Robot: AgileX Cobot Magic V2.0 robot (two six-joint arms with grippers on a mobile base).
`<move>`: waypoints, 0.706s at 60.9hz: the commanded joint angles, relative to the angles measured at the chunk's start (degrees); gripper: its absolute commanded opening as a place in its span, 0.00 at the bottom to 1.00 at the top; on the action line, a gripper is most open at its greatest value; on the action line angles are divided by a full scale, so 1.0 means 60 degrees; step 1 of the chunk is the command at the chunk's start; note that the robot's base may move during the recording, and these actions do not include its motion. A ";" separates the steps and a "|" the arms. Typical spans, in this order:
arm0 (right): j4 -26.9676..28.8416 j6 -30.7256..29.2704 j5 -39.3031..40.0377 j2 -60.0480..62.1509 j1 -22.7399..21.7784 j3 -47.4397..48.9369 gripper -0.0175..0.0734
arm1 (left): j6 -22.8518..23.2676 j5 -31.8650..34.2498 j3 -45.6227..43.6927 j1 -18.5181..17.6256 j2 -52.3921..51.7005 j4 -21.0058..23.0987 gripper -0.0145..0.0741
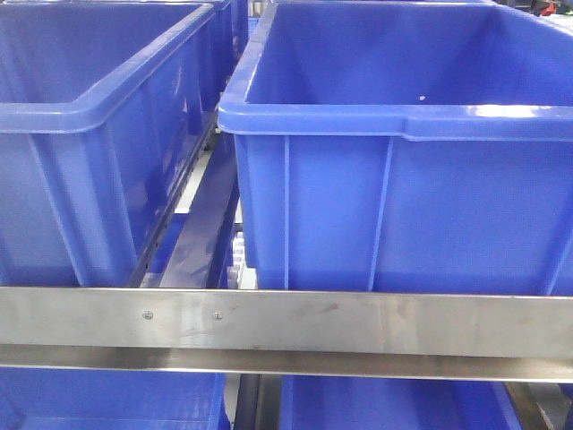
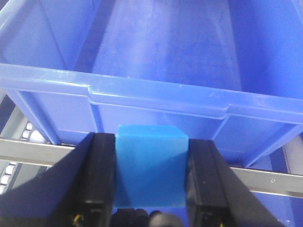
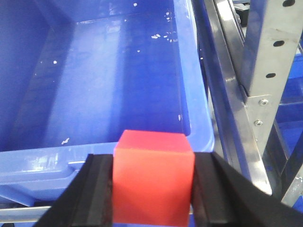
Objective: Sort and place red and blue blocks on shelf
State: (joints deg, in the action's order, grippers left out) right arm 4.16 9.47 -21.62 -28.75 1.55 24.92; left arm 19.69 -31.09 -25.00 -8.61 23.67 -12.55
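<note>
Your left claw (image 2: pixel 150 142) is clenched on the blue block (image 2: pixel 150 165), low centre of its wrist view. The block sits just in front of a crate (image 2: pixel 156 92), over the shelf rail (image 2: pixel 255 178) that runs across the lower frame. Your right claw (image 3: pixel 152 161) grips the red block (image 3: pixel 152 182) at bottom middle of its view, at the near rim of a second crate (image 3: pixel 47 158); a shelf post (image 3: pixel 270 56) stands at upper right. From the front you see two crates side by side behind the rail (image 1: pixel 358 322)
</note>
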 commanded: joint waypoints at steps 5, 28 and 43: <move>-0.0078 -0.0033 0.0841 -0.0011 -0.0055 0.0277 0.25 | 0.0024 0.0730 -0.0282 -0.0009 0.0079 -0.0096 0.31; -0.0078 -0.0033 0.0841 -0.0011 -0.0055 0.0277 0.25 | 0.0024 0.0730 -0.0282 -0.0009 0.0079 -0.0096 0.31; -0.0078 -0.0033 0.0879 -0.0011 -0.0054 0.0277 0.25 | 0.0024 0.0730 -0.0282 -0.0009 0.0079 -0.0096 0.31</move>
State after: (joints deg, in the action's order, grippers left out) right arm 4.16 9.47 -21.62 -28.75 1.55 24.92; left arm 19.69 -31.09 -25.00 -8.61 23.67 -12.55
